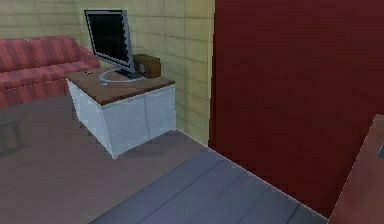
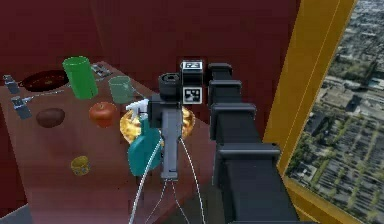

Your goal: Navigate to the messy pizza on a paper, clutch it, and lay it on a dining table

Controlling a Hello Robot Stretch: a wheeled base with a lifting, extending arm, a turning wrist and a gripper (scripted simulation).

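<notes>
A flat orange-yellow round thing, likely the pizza on its paper [image 2: 129,124], lies on a reddish-brown table [image 2: 50,150] in the arm side view. The dark arm rises from the bottom edge, and its gripper [image 2: 158,118] sits right by that round thing, with a teal spray bottle [image 2: 145,152] just in front. With these things on the tabletop at and behind its far end, I cannot tell whether the gripper holds anything.
Also on the table are a green cup [image 2: 80,76], a teal mug [image 2: 121,90], a red apple-like ball [image 2: 102,114], a brown ball [image 2: 50,117] and a dark bowl [image 2: 42,80]. Ahead stands a white cabinet [image 1: 125,115] bearing a screen [image 1: 108,40], with a red sofa [image 1: 35,65] behind and a dark red wall [image 1: 300,90] at right.
</notes>
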